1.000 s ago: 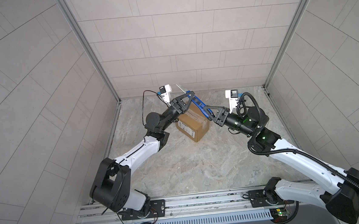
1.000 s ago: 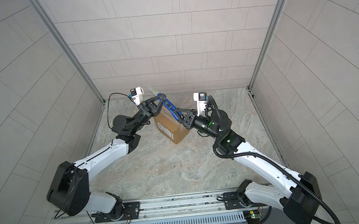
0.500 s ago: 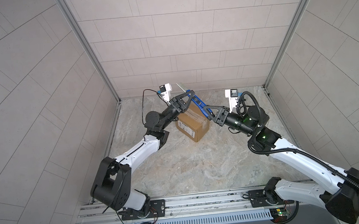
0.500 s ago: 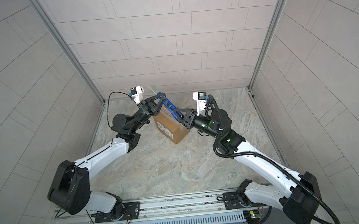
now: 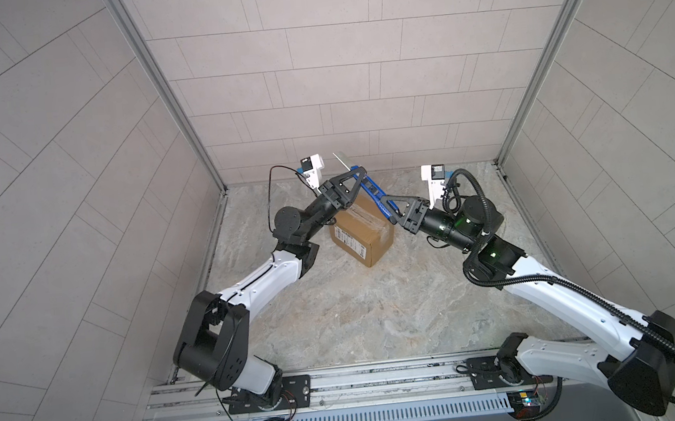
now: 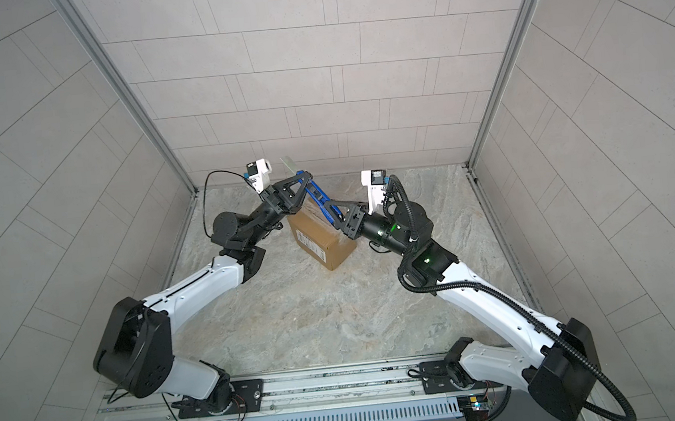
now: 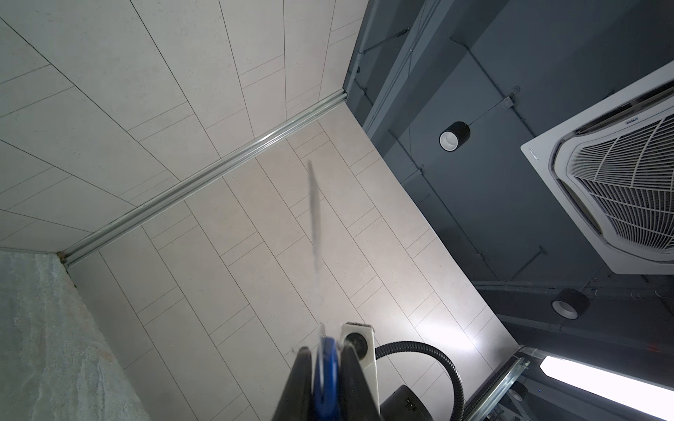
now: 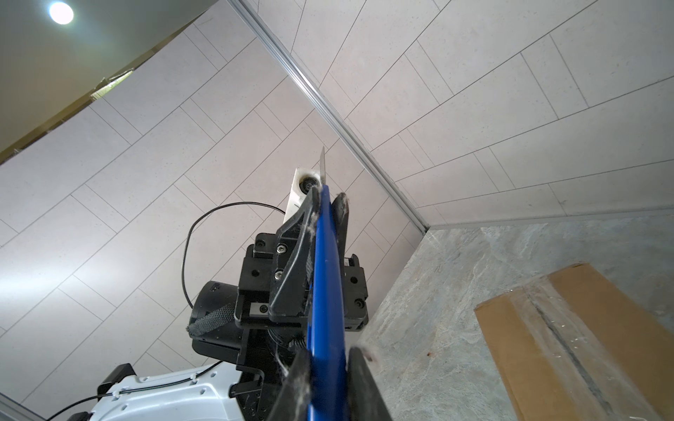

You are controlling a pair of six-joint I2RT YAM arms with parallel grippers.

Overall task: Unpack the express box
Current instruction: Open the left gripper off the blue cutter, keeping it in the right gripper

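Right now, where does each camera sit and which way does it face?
Top views: high at the front, looking down at the box; left arm and right arm show whole.
Left wrist: on the left arm, facing up at wall and ceiling; left gripper shut on the knife.
Right wrist: on the right arm, facing up along the knife to the left gripper; right gripper grips it.
Shared: both wrist views show the knife.

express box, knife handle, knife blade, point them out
express box (image 5: 362, 226): a top view, taped top face
knife handle (image 5: 372, 192): a top view, blue middle
knife blade (image 5: 342, 160): a top view, bare metal
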